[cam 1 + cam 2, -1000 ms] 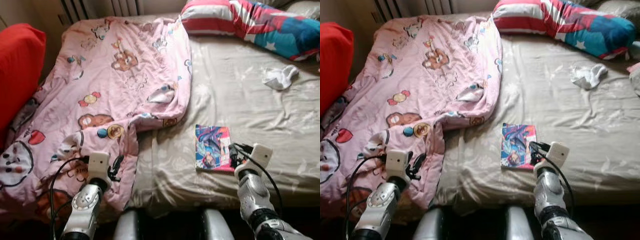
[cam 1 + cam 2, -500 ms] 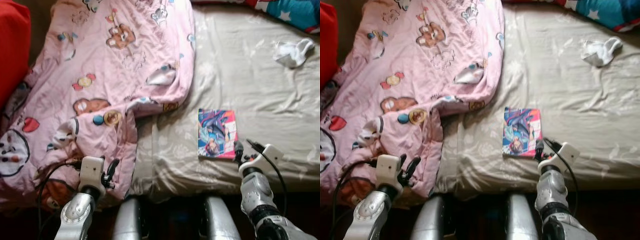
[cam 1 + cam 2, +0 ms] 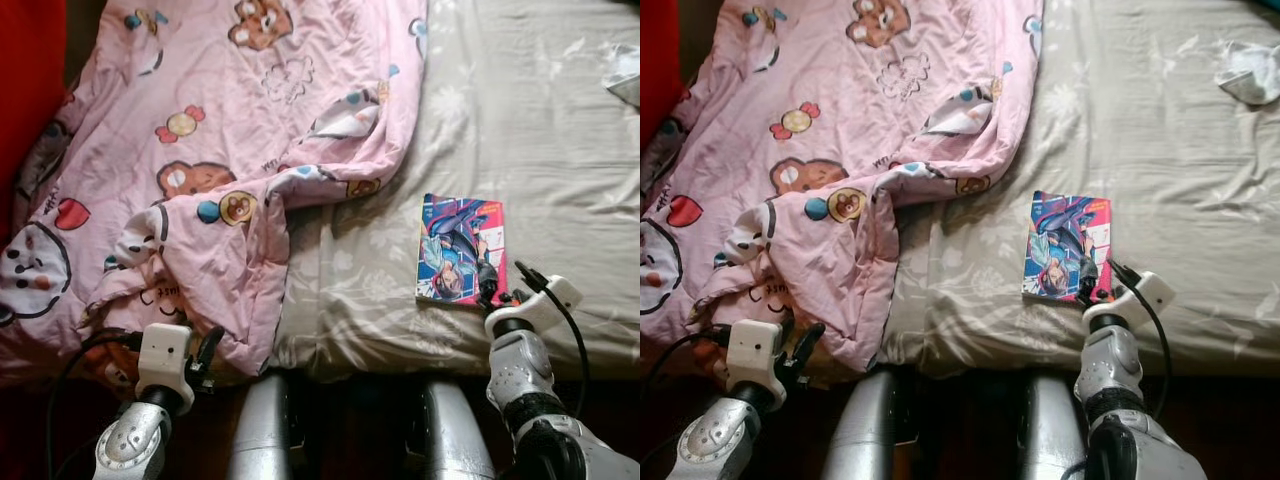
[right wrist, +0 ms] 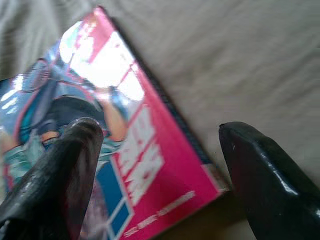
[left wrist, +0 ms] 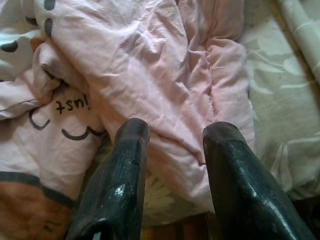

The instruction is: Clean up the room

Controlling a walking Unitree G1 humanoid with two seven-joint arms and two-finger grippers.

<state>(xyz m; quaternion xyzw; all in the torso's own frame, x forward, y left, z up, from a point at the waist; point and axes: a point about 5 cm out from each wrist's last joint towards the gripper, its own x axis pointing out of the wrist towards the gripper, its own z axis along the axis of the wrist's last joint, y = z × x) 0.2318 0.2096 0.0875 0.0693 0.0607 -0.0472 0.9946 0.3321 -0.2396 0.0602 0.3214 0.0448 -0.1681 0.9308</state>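
Note:
A glossy comic book [image 3: 458, 248] with a pink edge lies flat on the beige bed sheet [image 3: 540, 140], close to the bed's front edge. My right gripper [image 3: 505, 283] is open at the book's near right corner. In the right wrist view one finger [image 4: 65, 170] is over the cover [image 4: 100, 100] and the corner sits between the jaws. A rumpled pink cartoon blanket [image 3: 230, 130] covers the left half of the bed. My left gripper [image 3: 205, 348] is open just off its hanging hem [image 5: 165, 75], holding nothing.
A white sock [image 3: 1248, 72] lies at the far right of the sheet. A red cushion [image 3: 25, 80] stands at the left edge. My silver legs [image 3: 265, 430] press against the bed's front.
The camera has tilted down and nearer, so the pillow has left the picture. My right gripper has closed in on the book's near corner. My left arm has shifted at about the same height.

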